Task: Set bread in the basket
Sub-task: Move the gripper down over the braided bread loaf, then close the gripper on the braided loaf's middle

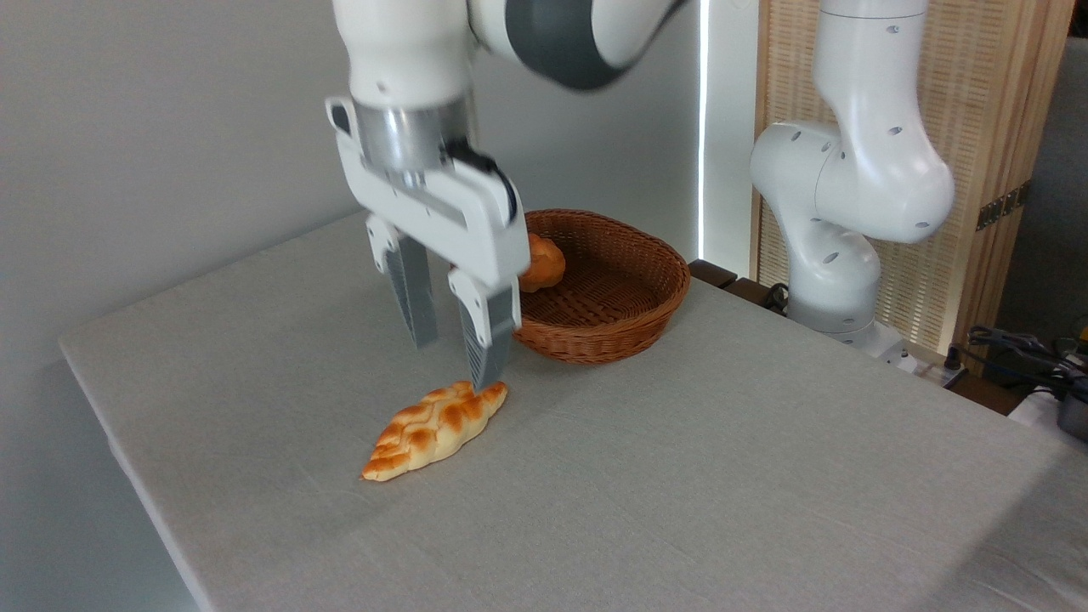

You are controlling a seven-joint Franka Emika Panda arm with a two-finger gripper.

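Golden braided bread (435, 429) lay flat on the table (722, 476) just short of the basket (633, 319), so you had the gripper (455, 361) spread wide and empty above its far end.

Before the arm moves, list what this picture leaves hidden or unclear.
- Bun in the basket: its left part is hidden behind the gripper.
- Bread: whether the right fingertip touches its far end or hovers above cannot be told from this single view.
- Arm: cut off by the top edge.
- Table: near and right parts run out of frame.
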